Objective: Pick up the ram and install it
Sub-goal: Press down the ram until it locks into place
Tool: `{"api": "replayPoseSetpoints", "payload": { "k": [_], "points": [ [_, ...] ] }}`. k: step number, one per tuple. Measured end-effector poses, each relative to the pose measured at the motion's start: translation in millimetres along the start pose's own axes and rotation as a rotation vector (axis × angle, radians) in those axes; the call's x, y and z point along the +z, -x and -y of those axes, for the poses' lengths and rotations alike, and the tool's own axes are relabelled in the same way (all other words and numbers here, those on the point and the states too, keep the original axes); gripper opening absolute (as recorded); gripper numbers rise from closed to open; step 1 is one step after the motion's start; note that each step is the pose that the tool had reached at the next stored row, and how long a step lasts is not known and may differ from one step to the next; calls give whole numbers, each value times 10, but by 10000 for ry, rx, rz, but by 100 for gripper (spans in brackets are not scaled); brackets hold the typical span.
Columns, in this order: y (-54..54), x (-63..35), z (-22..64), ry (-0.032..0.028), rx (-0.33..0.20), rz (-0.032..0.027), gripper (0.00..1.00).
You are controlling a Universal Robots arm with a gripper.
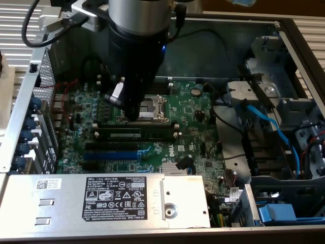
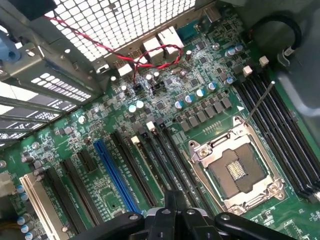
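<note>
The ram (image 1: 136, 135) is a long narrow stick with a pale label strip. It lies along a black memory slot between white end clips, just in front of the CPU socket (image 1: 152, 107) on the green motherboard (image 1: 195, 114). My gripper (image 1: 133, 116) hangs over the socket's near edge, just behind the ram, and is not touching it. In the wrist view the gripper (image 2: 171, 202) has its fingers pressed together with nothing between them. They point down at the black slots beside the open CPU socket (image 2: 235, 170).
A blue expansion slot (image 1: 111, 154) lies nearer the front. The power supply box (image 1: 101, 198) covers the front, a perforated case wall (image 1: 30, 117) stands at the exterior view's left, and drive bays with blue cables (image 1: 274, 127) at its right. A red-black twisted wire (image 2: 150, 55) crosses the board's edge.
</note>
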State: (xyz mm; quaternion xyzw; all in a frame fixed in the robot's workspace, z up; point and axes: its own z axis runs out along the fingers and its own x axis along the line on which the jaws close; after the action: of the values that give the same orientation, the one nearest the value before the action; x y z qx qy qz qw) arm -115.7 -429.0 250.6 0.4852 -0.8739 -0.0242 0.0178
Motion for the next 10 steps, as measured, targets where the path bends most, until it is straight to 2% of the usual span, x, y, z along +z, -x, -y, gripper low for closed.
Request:
{"api": "replayPoseSetpoints", "payload": {
  "k": [3, 10],
  "points": [
    [0, 5, 0, 5, 669, 41, 10],
    [1, 7, 2, 9, 1460, 85, 10]
  ]
}}
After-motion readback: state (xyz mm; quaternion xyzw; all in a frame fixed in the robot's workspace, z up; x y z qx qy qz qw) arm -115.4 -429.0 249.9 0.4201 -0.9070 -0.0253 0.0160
